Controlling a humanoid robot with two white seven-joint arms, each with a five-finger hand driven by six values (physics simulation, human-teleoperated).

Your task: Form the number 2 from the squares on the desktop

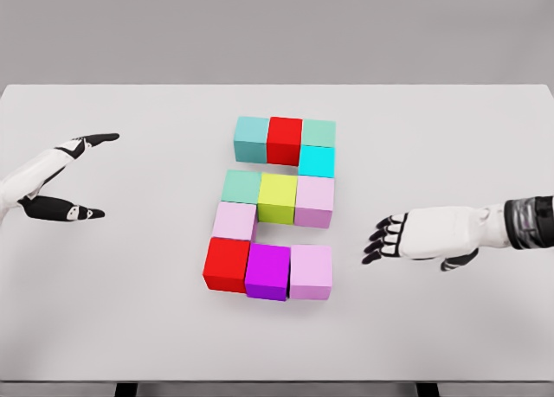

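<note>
On the table (104, 319), cubes (277, 198) form a 2.

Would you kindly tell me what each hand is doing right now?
Left hand: open, fingers spread, holding nothing.
Right hand: open, fingers relaxed, holding nothing.

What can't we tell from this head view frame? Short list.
- Left hand: the picture's left edge cuts off the arm and wrist; only spread fingers and part of the palm show.
- Right hand: the forearm runs off the right edge.
- Cubes: the far sides and undersides are hidden by the cubes themselves, so whether neighbours touch fully is unclear.
- Table: the legs are cut off by the bottom edge.
</note>
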